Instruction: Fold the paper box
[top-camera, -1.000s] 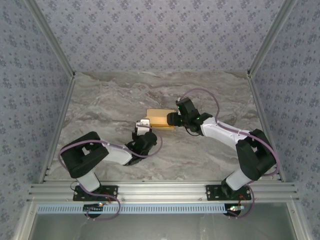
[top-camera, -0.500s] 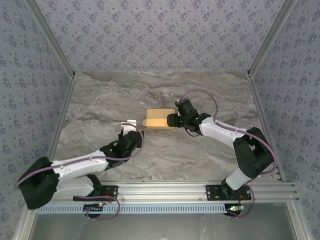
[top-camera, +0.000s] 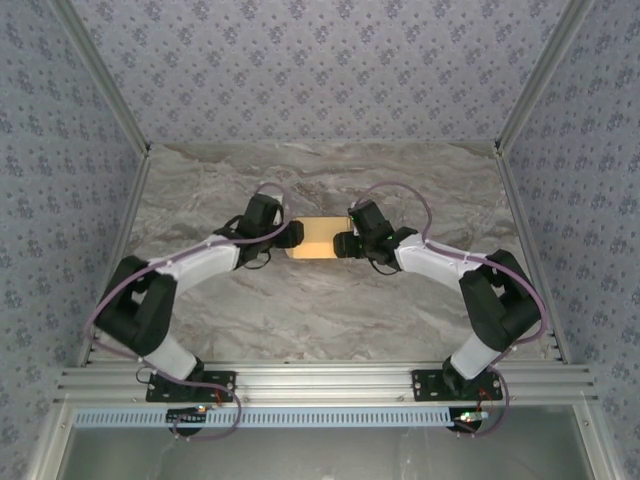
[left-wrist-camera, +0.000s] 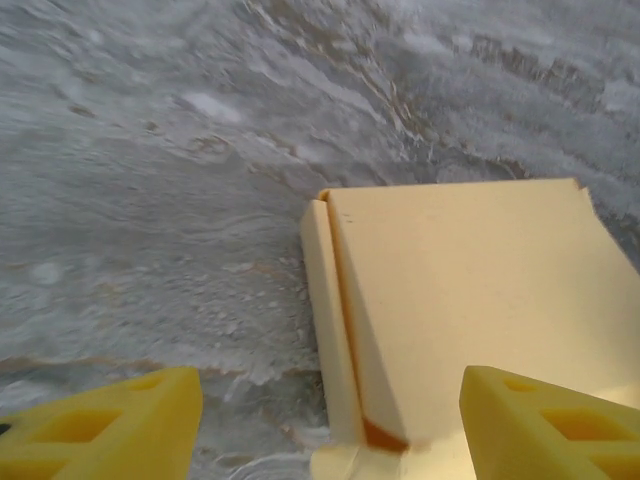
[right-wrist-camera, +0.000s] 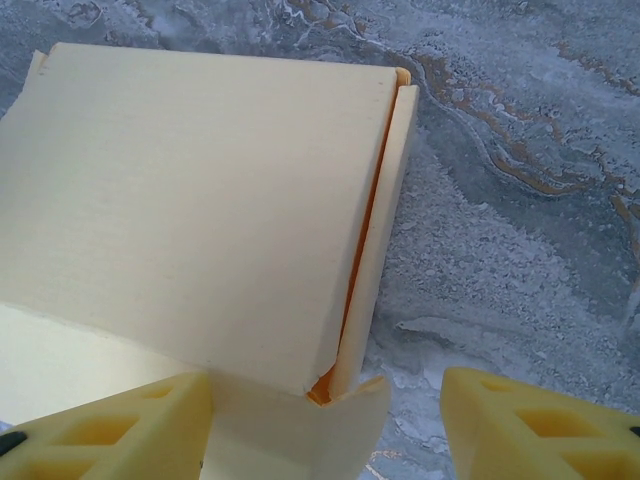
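Since the earlier frame the left arm has swung from the near left of the counter (top-camera: 200, 300) up to the paper box (top-camera: 318, 237), its jaws widening on the way. The right arm has hardly shifted. From above, the box lies flat at mid-counter. The left pincer (top-camera: 287, 236) is at its left end and the right pincer (top-camera: 345, 243) at its right end. Whether either touches the card we cannot tell from here.

In the left wrist view the left pincer (left-wrist-camera: 330, 390) stands apart, one finger over bare counter and the other over the box's top panel. This view gives us what the overhead cannot: a narrow side flap (left-wrist-camera: 322, 290) standing along the short left end.

In the right wrist view the right pincer (right-wrist-camera: 325, 385) is apart too, clamped on nothing. From this end we see an orange gap behind the other side flap, so we judge it not yet tucked.

We take the step in hand to be closing that flap. To do it well, we would have one pincer steady the box while the other presses low and square to the crease. That should keep the thin card from buckling and the box from sliding.
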